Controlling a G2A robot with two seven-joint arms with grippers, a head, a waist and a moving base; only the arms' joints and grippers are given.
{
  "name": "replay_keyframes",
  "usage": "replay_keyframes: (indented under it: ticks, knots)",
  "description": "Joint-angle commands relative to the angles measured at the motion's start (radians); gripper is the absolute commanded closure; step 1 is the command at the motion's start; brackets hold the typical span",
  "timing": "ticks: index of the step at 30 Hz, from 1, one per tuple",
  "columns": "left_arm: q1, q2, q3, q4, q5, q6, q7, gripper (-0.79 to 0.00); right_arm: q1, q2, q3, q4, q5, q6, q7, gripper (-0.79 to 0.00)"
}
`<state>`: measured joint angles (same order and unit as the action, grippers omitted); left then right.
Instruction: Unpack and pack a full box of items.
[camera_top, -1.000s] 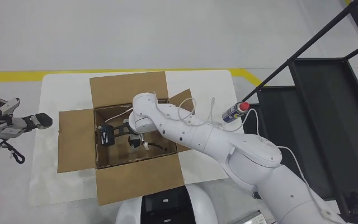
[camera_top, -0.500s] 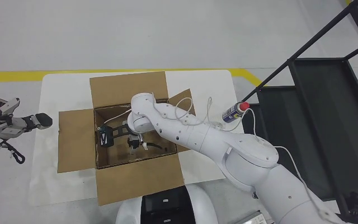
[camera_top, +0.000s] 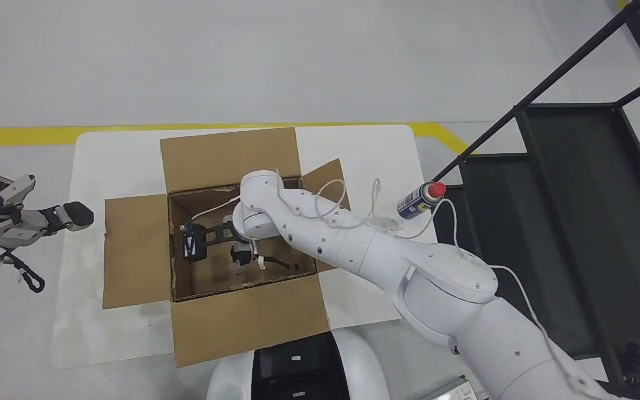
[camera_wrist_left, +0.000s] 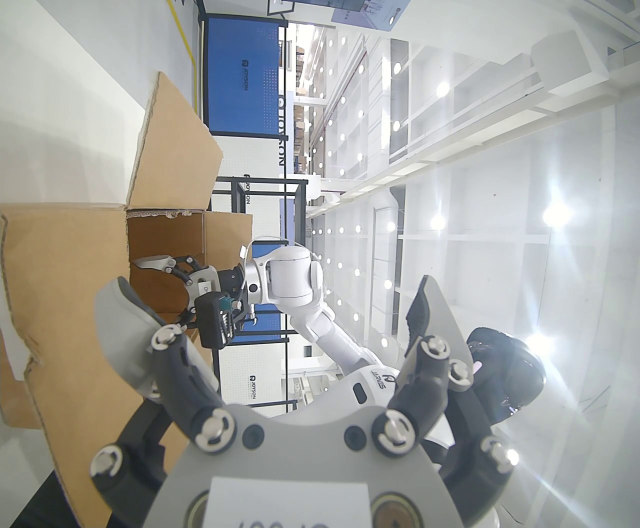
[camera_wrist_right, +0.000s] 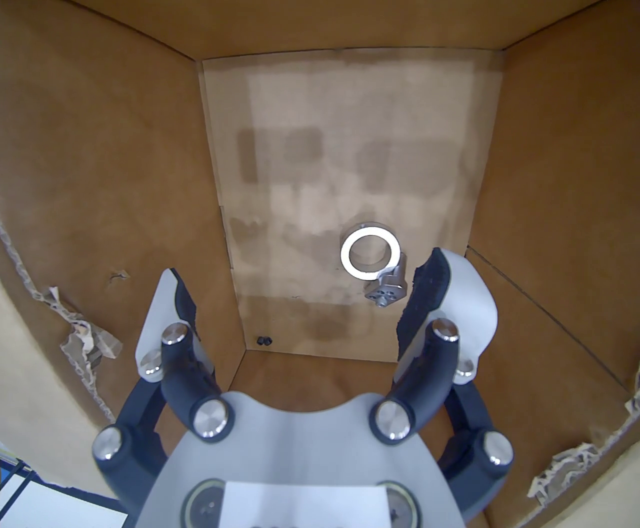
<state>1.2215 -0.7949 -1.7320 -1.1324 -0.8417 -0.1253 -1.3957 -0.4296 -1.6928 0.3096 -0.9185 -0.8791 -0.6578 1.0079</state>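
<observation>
An open cardboard box (camera_top: 230, 155) stands on the white table (camera_top: 370, 150). My right gripper (camera_top: 243, 252) hangs inside it, pointing down, open and holding nothing. In the right wrist view the right gripper (camera_wrist_right: 302, 272) is above the box floor (camera_wrist_right: 340, 150). A metal ring with a small block attached (camera_wrist_right: 370, 252) lies there, close to one fingertip (camera_wrist_right: 432, 272). My left gripper (camera_top: 45, 218) is off the table's left edge, open and empty. The left wrist view shows the left gripper (camera_wrist_left: 270, 300) facing the box (camera_wrist_left: 165, 235) and the right gripper (camera_wrist_left: 167, 287).
A spray can with a red cap (camera_top: 420, 200) lies at the table's right edge. A small black bit (camera_wrist_right: 264, 341) sits on the box floor by a wall. Dark metal racking (camera_top: 560, 200) stands to the right. All box flaps are folded outward.
The right arm's wrist has shifted very slightly inside the box. The left gripper has stayed where it was.
</observation>
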Motion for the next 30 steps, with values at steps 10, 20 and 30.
replay_keyframes:
  ticks: [10,20,30]
  knots:
    - [0.000,0.000,0.000,0.000,0.000,0.000,0.000,-0.785,0.042,-0.032,0.007,0.017,0.002,-0.011,0.030,-0.785]
    - [0.000,0.000,0.000,0.000,0.000,0.000,0.000,-0.785,0.045,-0.034,0.009,0.023,-0.005,-0.004,0.025,-0.785]
    - [0.000,0.000,0.000,0.000,0.000,0.000,0.000,-0.785,0.024,-0.025,0.005,0.066,-0.110,-0.004,-0.122,-0.785]
